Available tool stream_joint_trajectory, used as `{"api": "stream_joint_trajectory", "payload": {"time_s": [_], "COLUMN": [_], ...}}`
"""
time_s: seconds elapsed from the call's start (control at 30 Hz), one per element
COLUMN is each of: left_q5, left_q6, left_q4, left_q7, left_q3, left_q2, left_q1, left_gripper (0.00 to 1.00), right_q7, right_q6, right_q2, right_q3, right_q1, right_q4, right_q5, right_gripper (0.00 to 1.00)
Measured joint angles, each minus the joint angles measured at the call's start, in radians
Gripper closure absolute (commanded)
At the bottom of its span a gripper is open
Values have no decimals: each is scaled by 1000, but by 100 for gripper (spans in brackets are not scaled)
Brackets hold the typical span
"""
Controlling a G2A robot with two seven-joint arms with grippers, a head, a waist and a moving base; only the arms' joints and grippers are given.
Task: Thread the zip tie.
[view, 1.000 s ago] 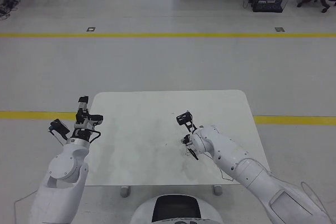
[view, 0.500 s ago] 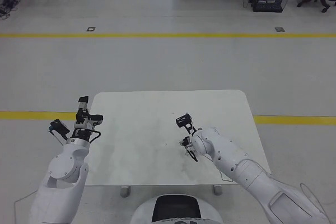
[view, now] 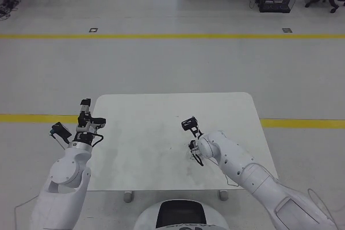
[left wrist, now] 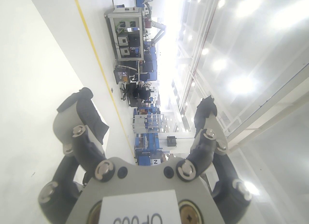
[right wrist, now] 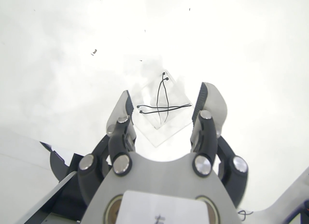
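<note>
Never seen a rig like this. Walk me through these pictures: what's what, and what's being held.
This is a robot with two arms, each ending in a two-fingered gripper. One picture looks down from above at the white table; the other two come from a camera on each wrist. The right gripper hangs open over a clear square plate, on which four black zip ties lie crossed. The left gripper is by the table's left edge, open, pointing out into the room. Neither holds anything.

Am nudging right gripper [right wrist: 165,91] tiny bit toward right edge and front edge of table [view: 155,109]. Wrist and forearm sliding along with it. Drift slight, barely off earlier spot.
</note>
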Motion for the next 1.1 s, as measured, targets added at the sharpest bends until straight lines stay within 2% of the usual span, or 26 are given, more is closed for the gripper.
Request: {"api": "stream_joint_trajectory", "payload": {"time_s": [1.1], "left_q5": [0], "left_q6": [0], "left_q4": [0], "left_q7": [0], "left_q3": [0], "left_q2": [0], "left_q1": [0], "left_gripper": [0], "right_q7": [14], "right_q6": [-33], "right_q2": [-62], "right_q3": [-16], "right_q1": [30], "right_q4": [142], "right_q5": [18], "right_gripper": [78]}}
